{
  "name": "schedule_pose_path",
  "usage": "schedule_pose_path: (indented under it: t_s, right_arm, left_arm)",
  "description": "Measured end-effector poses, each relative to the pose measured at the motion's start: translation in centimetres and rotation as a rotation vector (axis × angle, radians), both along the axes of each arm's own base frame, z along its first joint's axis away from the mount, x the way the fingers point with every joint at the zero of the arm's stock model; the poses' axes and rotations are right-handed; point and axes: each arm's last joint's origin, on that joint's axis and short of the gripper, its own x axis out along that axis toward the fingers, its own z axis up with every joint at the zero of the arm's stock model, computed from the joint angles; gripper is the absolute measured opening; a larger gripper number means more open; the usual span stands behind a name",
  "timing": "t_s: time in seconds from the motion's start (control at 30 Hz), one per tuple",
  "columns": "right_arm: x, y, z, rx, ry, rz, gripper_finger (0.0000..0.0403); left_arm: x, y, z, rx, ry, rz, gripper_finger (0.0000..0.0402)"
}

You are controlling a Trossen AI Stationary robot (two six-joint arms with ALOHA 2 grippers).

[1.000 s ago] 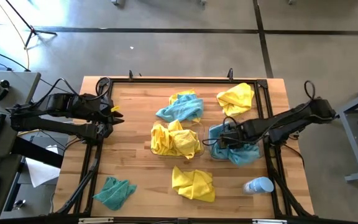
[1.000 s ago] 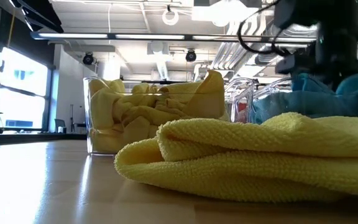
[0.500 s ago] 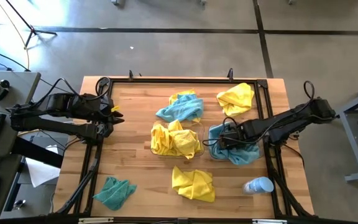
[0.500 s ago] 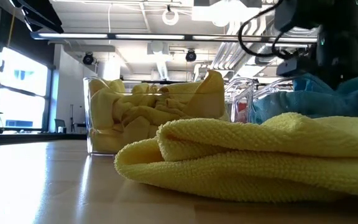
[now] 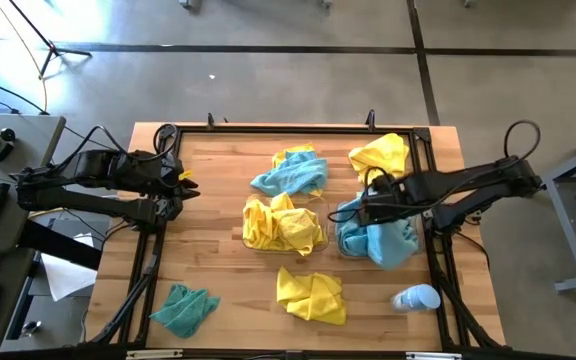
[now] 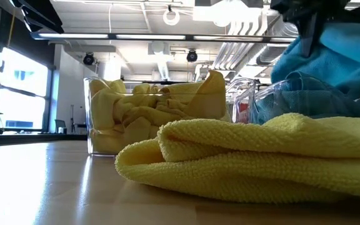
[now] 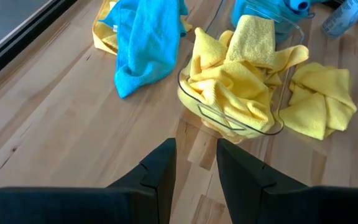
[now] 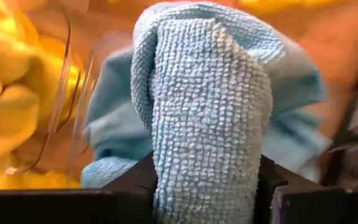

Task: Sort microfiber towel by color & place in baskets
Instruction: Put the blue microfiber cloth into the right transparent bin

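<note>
My right gripper is opening around a teal-blue towel above the right clear basket; the towel also shows raised in the low view. The left clear basket is full of yellow towels. Loose on the table lie a teal towel on top of a yellow one at the far middle, a yellow towel at the far right, a yellow towel near the front, and a teal towel at the near left. My left gripper waits open at the table's left edge. My right gripper has a bunched fold of the teal towel between its two parted fingers; there are several layers. The towel rises past the fingertips in the wrist view. In the high view its free part hangs down over the right basket.
A white and light-blue bottle lies at the near right. A black metal frame runs around the table's edges. Bare wood lies between my left gripper and the baskets.
My right gripper has gone up and a little toward the table's far left, drawing the teal towel up out of the right basket. In the low view the gripper has risen to the picture's top and the towel now hangs down from it into the basket.
</note>
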Motion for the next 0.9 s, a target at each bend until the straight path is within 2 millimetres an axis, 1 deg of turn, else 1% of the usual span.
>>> schedule_pose_path:
  t_s: [0.07, 0.17, 0.3, 0.37, 0.43, 0.6, 0.77, 0.9]
  right_arm:
    - [-0.4, -0.3, 0.9, -0.078, 0.018, 0.015, 0.0135]
    - [-1.3, -0.9, 2.4, -0.246, 0.057, 0.021, 0.0135]
    - [-1.3, -1.5, 3.7, -0.462, -0.017, 0.082, 0.0129]
    - [-1.4, -1.6, 3.9, -0.508, -0.018, 0.093, 0.0120]
    - [-1.4, -1.3, 3.5, -0.467, 0.000, 0.121, 0.0109]
    - [-1.7, 0.3, 1.6, -0.246, 0.077, 0.208, 0.0078]
    - [-2.2, 1.7, -0.1, -0.115, 0.118, 0.172, 0.0056]
    - [-2.2, 2.3, -2.1, -0.043, 0.128, 0.094, 0.0052]
  left_arm:
    - [0.0, 0.0, 0.0, 0.000, 0.001, 0.000, 0.0101]
    - [0.0, 0.0, 0.0, 0.000, 0.000, 0.000, 0.0101]
    - [0.0, 0.0, 0.0, -0.011, -0.002, 0.011, 0.0101]
    - [0.0, 0.0, 0.0, -0.017, -0.004, 0.018, 0.0101]
    - [0.0, 0.0, 0.0, -0.025, -0.006, 0.025, 0.0101]
    - [0.0, 0.0, 0.0, -0.035, -0.009, 0.035, 0.0101]
    - [0.0, 0.0, 0.0, -0.030, -0.009, 0.040, 0.0101]
    - [0.0, 0.1, 0.0, -0.014, -0.009, 0.055, 0.0101]
